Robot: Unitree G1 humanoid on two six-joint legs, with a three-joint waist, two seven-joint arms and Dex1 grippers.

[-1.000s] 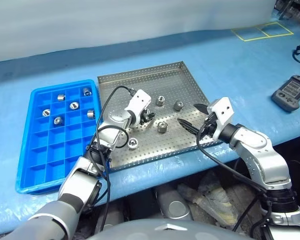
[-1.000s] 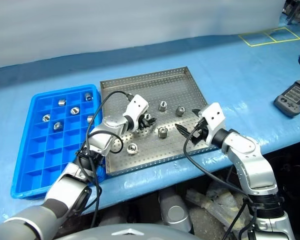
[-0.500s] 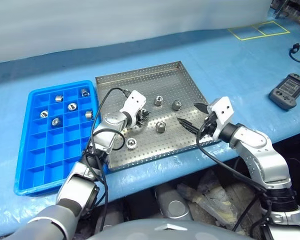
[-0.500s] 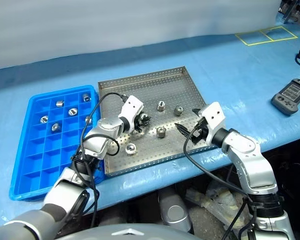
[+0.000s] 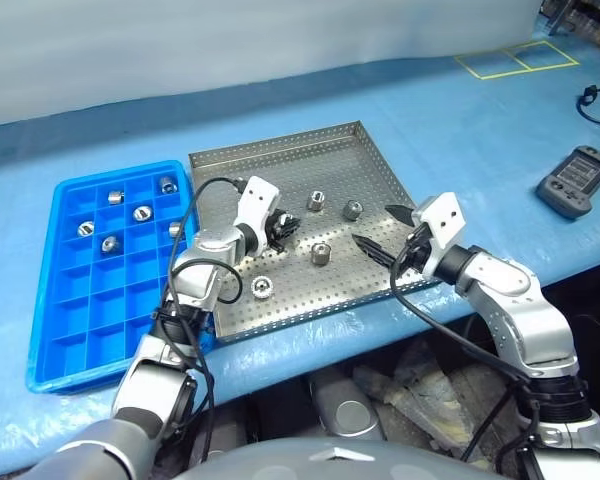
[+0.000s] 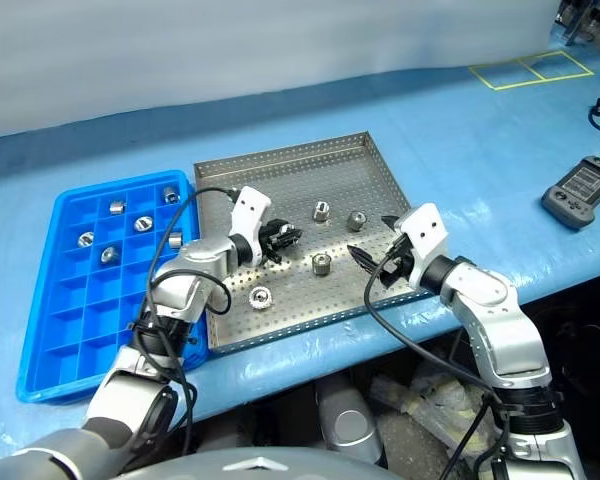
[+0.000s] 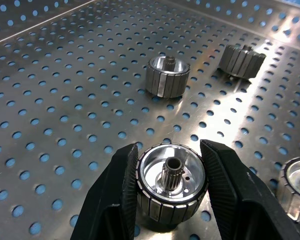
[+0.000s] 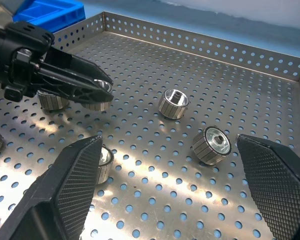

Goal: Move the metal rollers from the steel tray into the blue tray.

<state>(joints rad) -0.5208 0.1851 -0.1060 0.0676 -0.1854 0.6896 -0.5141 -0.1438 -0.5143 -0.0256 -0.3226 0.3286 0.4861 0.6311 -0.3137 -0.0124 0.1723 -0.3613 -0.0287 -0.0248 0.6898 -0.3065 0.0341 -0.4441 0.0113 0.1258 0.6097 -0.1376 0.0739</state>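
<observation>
Roller clamped in my left tool, just off the steel tray.

My left tool (image 7: 171, 187) has closed on one of the metal rollers (image 7: 172, 186) and lifted it slightly above the steel tray (image 5: 360, 160); next it goes left to the blue tray (image 5: 75, 300), where six already sit. My right tool (image 5: 377, 232) hangs with fingers apart over the steel tray's right side, five rollers loose in that tray.
</observation>
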